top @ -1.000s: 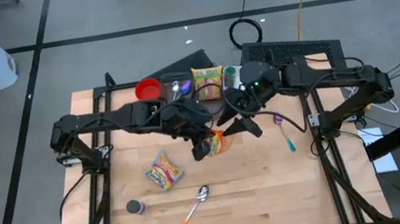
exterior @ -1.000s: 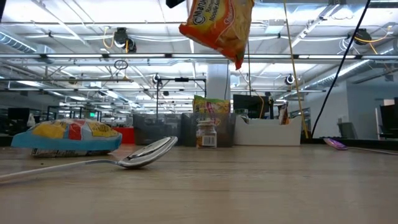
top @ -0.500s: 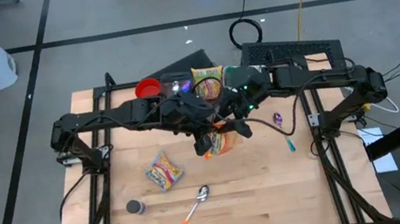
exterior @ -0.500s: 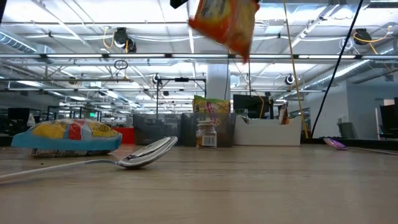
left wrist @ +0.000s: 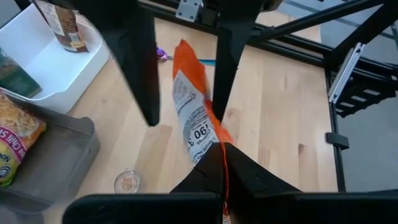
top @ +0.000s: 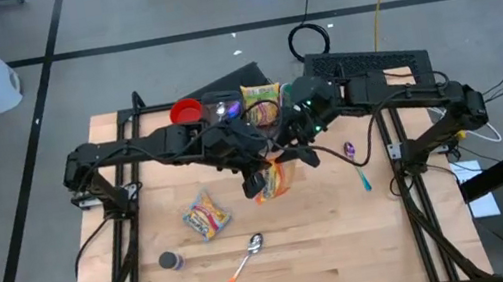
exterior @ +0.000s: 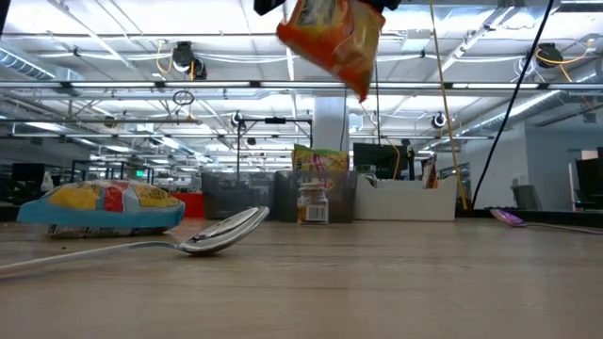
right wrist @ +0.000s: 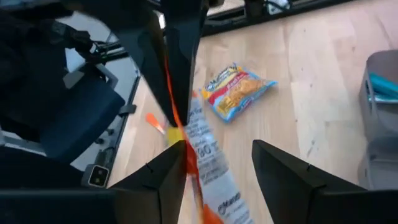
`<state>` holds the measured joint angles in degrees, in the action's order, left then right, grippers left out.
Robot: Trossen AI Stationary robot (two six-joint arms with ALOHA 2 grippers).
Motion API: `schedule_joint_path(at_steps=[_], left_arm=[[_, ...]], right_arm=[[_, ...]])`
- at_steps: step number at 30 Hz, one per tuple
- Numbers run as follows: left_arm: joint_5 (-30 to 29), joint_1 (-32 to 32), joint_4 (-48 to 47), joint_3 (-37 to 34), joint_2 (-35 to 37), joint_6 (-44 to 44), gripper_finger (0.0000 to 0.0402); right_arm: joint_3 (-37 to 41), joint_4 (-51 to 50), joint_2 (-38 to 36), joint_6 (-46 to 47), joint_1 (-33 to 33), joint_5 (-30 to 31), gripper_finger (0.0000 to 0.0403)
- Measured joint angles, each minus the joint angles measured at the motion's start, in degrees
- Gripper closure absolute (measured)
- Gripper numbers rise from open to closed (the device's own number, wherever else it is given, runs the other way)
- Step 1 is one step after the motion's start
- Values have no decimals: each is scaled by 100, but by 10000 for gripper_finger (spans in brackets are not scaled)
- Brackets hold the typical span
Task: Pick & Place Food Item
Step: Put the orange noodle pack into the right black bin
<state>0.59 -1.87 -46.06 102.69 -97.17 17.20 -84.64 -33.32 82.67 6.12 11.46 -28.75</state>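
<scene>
An orange noodle packet with a white printed back hangs high above the table's middle. My left gripper comes in from the table's left and is shut on it. My right gripper faces it from the right, open. Its fingers stand on either side of the packet's far end. My left gripper pinches the packet's orange edge seam between its two fingers, coming from the table's left and slanting down. The packet sticks out edge-on beyond the fingers, tilted and lifted clear of the table. My right gripper has one finger right beside the packet's orange edge; whether it touches, I cannot tell.
A yellow and blue packet lies left of centre. Near the front edge are a metal spoon and a small jar. At the far edge stand a red bowl, a grey bin with a yellow packet and a white bin. One spoon lies to the right.
My right gripper has moved down and a little toward the table's far edge, up to the packet held by my left gripper; its fingers now flank the packet's far end. The packet has swung and tipped a little in the hold.
</scene>
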Motion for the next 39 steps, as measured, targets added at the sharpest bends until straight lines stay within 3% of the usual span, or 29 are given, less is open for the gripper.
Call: schedule_joint_path(at_steps=[17, 27, 34, 39], left_arm=[[42, 2, -46, 0, 0, -5, 401], [38, 4, -44, 0, 0, -5, 401], [38, 4, -44, 0, 0, 111, 399], [142, 68, -38, 0, 0, 148, 371]], right_arm=[[0, -152, 0, -103, -9, -149, 290], [0, -145, 0, -197, -11, -154, 394], [0, -125, 0, -232, -30, -104, 401], [0, -125, 0, -235, -35, -95, 402]])
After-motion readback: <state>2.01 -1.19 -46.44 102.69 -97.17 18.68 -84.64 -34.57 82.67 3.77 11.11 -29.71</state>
